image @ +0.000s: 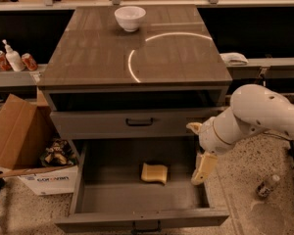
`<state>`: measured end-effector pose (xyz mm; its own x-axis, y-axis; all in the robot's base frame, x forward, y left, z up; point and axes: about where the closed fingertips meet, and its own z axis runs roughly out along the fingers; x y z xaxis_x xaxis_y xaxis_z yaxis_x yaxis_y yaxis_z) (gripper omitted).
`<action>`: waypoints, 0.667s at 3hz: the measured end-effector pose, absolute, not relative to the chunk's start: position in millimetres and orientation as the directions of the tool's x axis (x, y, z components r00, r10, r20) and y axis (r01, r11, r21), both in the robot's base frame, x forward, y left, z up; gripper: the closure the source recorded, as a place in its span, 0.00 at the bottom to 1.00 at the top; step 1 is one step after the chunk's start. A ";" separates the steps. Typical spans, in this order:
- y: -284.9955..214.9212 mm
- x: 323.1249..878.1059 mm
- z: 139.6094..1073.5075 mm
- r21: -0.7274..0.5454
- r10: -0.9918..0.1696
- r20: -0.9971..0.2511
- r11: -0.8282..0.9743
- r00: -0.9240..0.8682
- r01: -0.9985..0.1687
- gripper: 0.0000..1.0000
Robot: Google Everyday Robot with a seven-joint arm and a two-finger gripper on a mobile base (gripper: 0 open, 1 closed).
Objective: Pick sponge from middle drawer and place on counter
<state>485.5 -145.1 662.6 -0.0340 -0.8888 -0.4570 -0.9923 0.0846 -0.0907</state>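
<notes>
middle drawer (118,196) pulled open | sponge (154,173) flat on its floor, mid-right | gripper (198,153) over drawer's right wall, fingers spread, near sponge but apart | counter (98,58) bears white bowl (130,17) | cardboard box (17,136) at left

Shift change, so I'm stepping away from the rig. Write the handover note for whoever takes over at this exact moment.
Gripper: open and empty, hanging over the right side of the middle drawer, to the right of the sponge and clear of it.
Sponge: lies flat on the drawer floor, near the middle.
Middle drawer: pulled out, with nothing else visible inside.
Counter: carries a white bowl at the back; the rest looks bare.
Done: drawer open, arm brought alongside it.
Left: reach in, grasp the sponge, lift it out and set it on the counter.
</notes>
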 end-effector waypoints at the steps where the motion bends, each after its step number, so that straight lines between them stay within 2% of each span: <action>1: -146.8 493.4 629.3 -0.055 -0.883 -0.465 0.098 -0.061 -0.994 0.00; 2: -148.8 502.7 588.5 -0.039 -0.868 -0.491 0.111 -0.077 -0.993 0.00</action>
